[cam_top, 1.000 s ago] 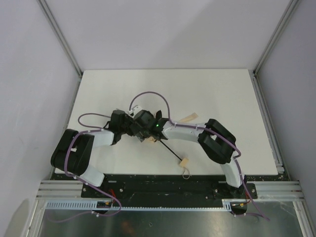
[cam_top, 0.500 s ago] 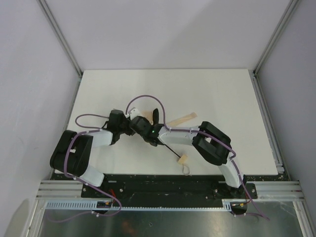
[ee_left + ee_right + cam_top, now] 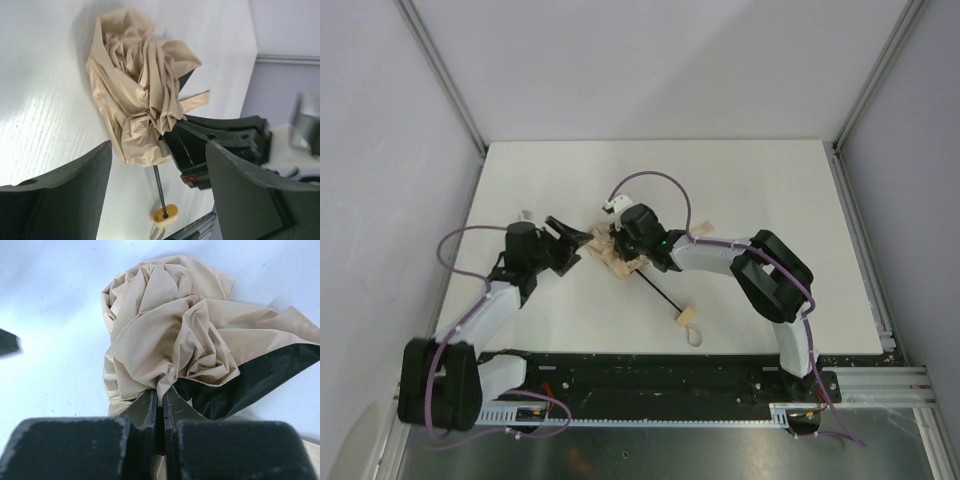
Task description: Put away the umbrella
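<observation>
The umbrella lies on the white table (image 3: 760,190), its tan-beige canopy (image 3: 607,247) crumpled into a bunch. A thin black shaft (image 3: 660,295) runs from the bunch to the pale knob handle (image 3: 686,318) and its loop strap near the front edge. My right gripper (image 3: 623,256) is shut on a fold of the canopy (image 3: 170,335), the fabric pinched between its fingertips (image 3: 150,402). My left gripper (image 3: 576,249) stands open just left of the bunch and touches nothing. In the left wrist view the canopy (image 3: 140,95), shaft (image 3: 159,192) and handle (image 3: 165,215) lie beyond the open left gripper (image 3: 159,147).
Grey walls and aluminium frame posts (image 3: 440,75) enclose the table on three sides. A black mounting rail (image 3: 650,375) with the arm bases runs along the near edge. Purple cables (image 3: 655,185) loop above both wrists.
My left gripper let go of the umbrella, opened and drew back to the left. My right gripper shut on the canopy fabric and shifted a little toward the back.
</observation>
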Available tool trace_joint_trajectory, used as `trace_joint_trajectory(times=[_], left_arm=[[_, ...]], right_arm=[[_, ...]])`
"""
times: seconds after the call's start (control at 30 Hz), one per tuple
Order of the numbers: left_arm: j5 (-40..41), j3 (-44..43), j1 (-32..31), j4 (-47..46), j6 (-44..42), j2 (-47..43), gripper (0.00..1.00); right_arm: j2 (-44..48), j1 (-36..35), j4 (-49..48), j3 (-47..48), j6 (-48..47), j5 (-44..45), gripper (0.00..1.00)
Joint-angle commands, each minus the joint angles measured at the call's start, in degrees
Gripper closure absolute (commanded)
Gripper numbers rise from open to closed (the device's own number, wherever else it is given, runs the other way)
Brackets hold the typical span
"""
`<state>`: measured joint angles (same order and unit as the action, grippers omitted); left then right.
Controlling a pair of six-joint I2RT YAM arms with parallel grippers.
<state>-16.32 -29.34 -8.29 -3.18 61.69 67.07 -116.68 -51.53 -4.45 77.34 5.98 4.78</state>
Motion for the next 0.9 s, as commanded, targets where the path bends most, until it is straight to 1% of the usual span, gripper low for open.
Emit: trace_joint_trajectory(times=[0.0,0.1,0.2,0.33,0.43,0.67,0.77,0.87], left_arm=[[-4.0,0.1,4.1,5.9,-6.9,-7.9,0.18],[-6.7,-0.1,4.6,6.4,-4.3,-6.5,0.06],[-9.5,-2.7,4.5,6.4,-3.0,0.1,0.02],[-10.2,-8.0,3.1,6.1,-3.3,9.0,0.01],[-8.6,-10.5,1.4,5.6,-2.7,13.1,0.01],[-2.9,-10.1,-2.0,3.6,0.4,18.1,0.01],[-0.2,-9.6,-2.7,5.5,3.1,21.1,0.01],[3.0,-9.1,-3.4,6.7,3.4,23.4,0.0]], right_arm=[[1.0,2.6,6.4,-3.8,1.7,-13.9,1.0],[1.4,2.7,6.1,-3.8,1.0,-15.0,1.0],[0.7,2.6,6.1,-3.9,0.9,-14.5,1.0],[-0.3,1.5,5.4,-3.8,0.9,-13.6,1.0],[-0.9,0.9,5.4,-3.7,0.7,-12.9,1.0],[-1.2,0.3,6.4,-3.5,-0.3,-12.1,1.0],[-0.9,0.2,6.7,-3.4,-0.8,-11.7,1.0],[-0.6,0.1,6.8,-3.2,-1.1,-11.4,1.0]])
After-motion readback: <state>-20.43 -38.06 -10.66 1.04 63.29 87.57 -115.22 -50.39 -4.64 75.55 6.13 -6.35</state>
